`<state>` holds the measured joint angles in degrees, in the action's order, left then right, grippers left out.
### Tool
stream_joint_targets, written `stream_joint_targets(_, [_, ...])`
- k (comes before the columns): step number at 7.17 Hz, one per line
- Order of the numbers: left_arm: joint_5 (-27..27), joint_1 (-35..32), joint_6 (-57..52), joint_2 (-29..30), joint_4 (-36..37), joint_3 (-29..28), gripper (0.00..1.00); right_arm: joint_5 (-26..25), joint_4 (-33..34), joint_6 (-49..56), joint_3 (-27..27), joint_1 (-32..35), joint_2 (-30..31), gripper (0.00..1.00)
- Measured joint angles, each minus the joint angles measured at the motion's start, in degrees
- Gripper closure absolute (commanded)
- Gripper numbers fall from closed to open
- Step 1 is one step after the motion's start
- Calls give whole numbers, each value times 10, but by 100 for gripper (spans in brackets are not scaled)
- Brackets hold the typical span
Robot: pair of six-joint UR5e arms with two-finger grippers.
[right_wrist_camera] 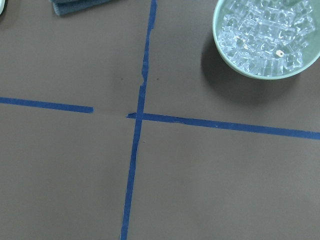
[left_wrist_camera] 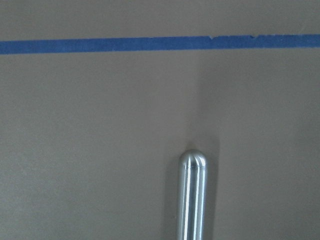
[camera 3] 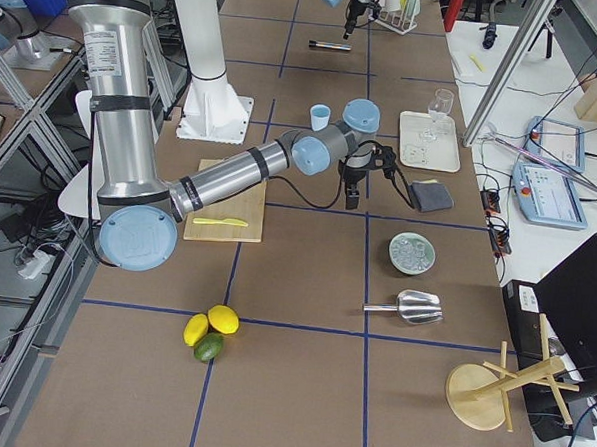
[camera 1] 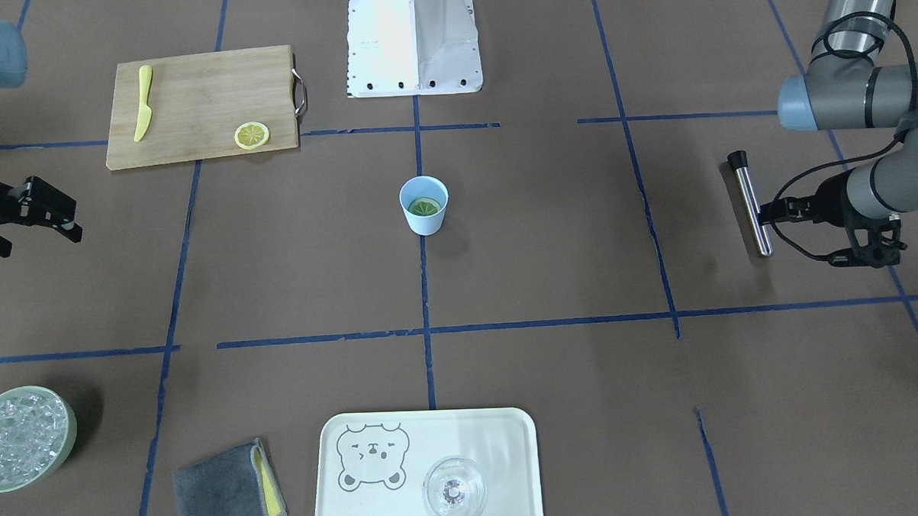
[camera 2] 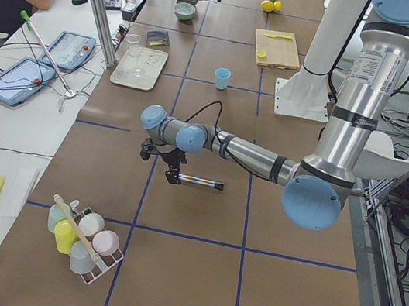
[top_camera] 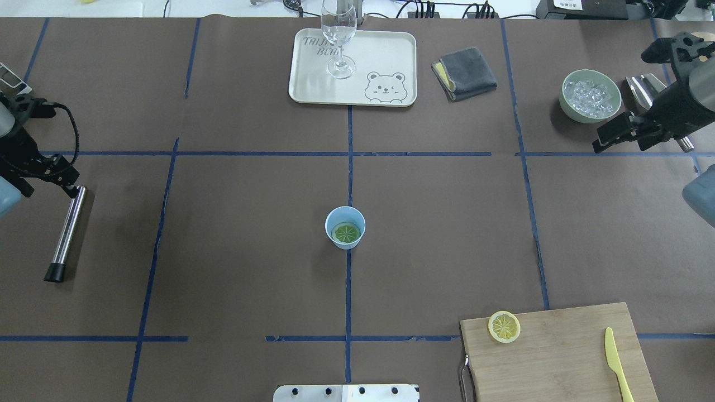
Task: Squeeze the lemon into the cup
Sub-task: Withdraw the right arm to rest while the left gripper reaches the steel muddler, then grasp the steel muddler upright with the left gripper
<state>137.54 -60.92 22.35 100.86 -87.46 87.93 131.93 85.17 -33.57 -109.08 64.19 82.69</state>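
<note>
The light blue cup (camera 1: 426, 225) stands upright at the table's centre, and it also shows in the overhead view (top_camera: 335, 214). One lime slice (camera 1: 424, 207) lies flat inside it, looking greenish (top_camera: 346, 233). A lemon slice (camera 1: 252, 135) lies on the wooden cutting board (top_camera: 558, 357), near its corner (top_camera: 504, 326). My right gripper (camera 1: 38, 223) is open and empty, far to the cup's side, near the ice bowl (top_camera: 575, 114). My left gripper (top_camera: 70, 187) hovers over one end of a steel rod (top_camera: 67, 231). Its jaws are open.
A yellow plastic knife (camera 1: 143, 102) lies on the board. A cream bear tray (top_camera: 385, 50) holds a clear stemmed glass (top_camera: 339, 33). A grey folded cloth (top_camera: 465, 72) and a metal scoop (top_camera: 642, 89) lie near the ice bowl (right_wrist_camera: 220, 45).
</note>
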Motion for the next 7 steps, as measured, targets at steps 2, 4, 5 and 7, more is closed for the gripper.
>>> stream_joint_targets(2, [-1,25,2,0,-4,-4,0,3,0,1,0,10,0,0])
stream_joint_targets(4, [-1,33,2,0,-24,-22,0,4,0,0,0,13,-1,0])
stream_joint_targets(5, [-2,34,2,-1,-42,-36,8,4,0,0,-1,13,-2,0])
stream_joint_targets(7, [-3,35,2,-2,-57,-49,38,5,0,0,-4,14,-3,0])
